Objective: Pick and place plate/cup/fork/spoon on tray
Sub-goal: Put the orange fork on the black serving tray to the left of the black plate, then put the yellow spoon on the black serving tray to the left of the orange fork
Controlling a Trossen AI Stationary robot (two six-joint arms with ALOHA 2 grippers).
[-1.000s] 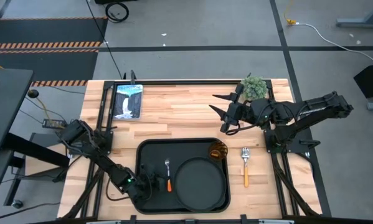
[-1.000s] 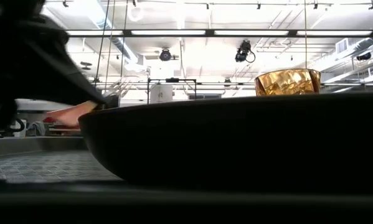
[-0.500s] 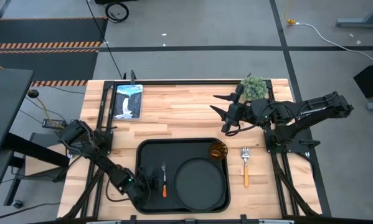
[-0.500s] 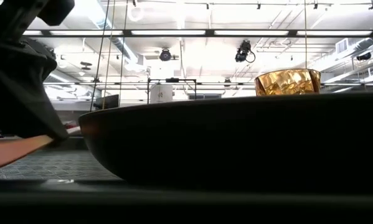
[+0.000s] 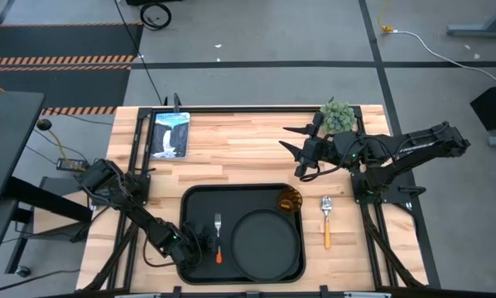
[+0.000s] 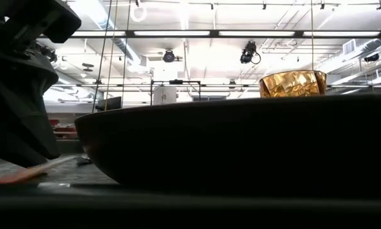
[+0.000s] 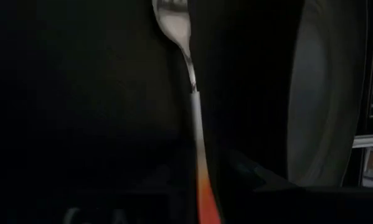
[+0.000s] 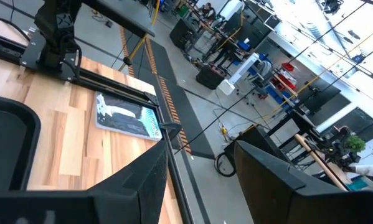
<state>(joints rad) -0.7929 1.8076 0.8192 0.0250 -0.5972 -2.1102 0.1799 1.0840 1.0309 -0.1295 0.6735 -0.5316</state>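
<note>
The black tray [image 5: 196, 203] lies at the table's near middle. On it are the round black plate [image 5: 267, 240], the amber cup [image 5: 290, 199] in its far right corner, and the fork [image 5: 218, 236], lying flat left of the plate with its tines toward the far edge. The spoon [image 5: 327, 222] lies on the table right of the tray. My left gripper [image 5: 204, 248] is low over the fork's orange handle [image 7: 205, 202]; its fingers look slightly apart on either side of the handle. My right gripper [image 5: 289, 151] is open and empty, raised over the table's far right.
A small potted plant [image 5: 337, 114] stands at the far right edge. A book with a picture [image 5: 170, 132] on its cover lies at the far left. Bare wood lies between the tray and the far edge. In the low view the plate [image 6: 241, 146] and the cup [image 6: 293, 83] fill the foreground.
My left gripper has moved the fork a little toward the table's left, away from the plate, and down. In the low view the orange handle was raised and tilted; it now lies low and nearly flat on the tray floor.
</note>
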